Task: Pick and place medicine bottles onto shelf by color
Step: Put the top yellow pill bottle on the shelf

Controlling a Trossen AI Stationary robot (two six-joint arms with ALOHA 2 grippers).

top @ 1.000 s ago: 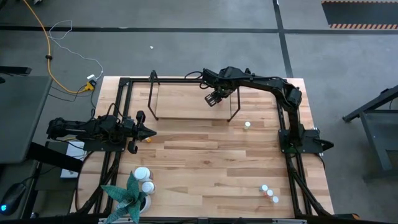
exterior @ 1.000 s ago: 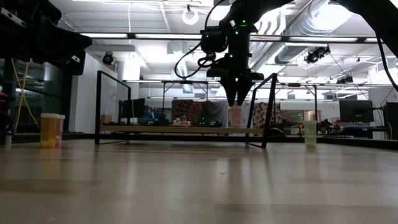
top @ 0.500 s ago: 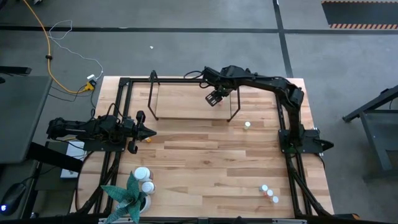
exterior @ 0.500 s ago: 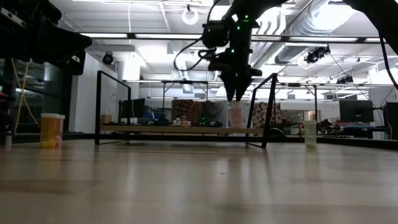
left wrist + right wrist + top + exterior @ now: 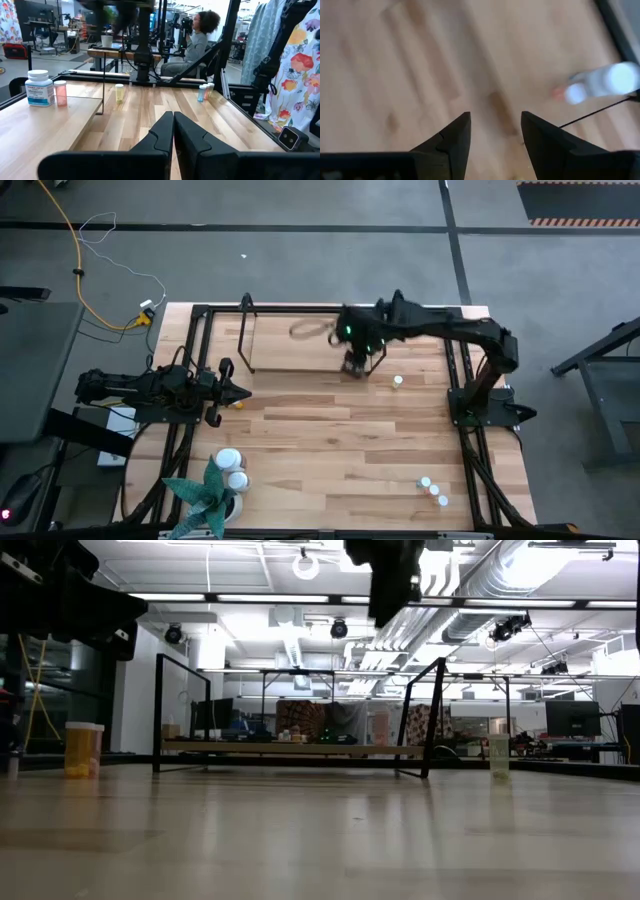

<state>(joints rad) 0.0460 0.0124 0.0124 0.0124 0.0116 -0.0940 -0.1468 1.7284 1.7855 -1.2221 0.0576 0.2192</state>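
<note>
Right gripper (image 5: 356, 362) sits upper middle of the high view, over the shelf's (image 5: 290, 350) right end, fingers spread with nothing between them. In the left wrist view 2 bottles (image 5: 46, 88) stand on the shelf, probably grouped by color. 1 bottle (image 5: 398, 381) stands just right of the shelf. Left gripper (image 5: 238, 391) waits pinched closed and empty at the surface's (image 5: 340, 440) left edge.

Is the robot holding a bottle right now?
No. The right gripper is open with nothing between its fingers, above the shelf. The left gripper is shut and empty.
</note>
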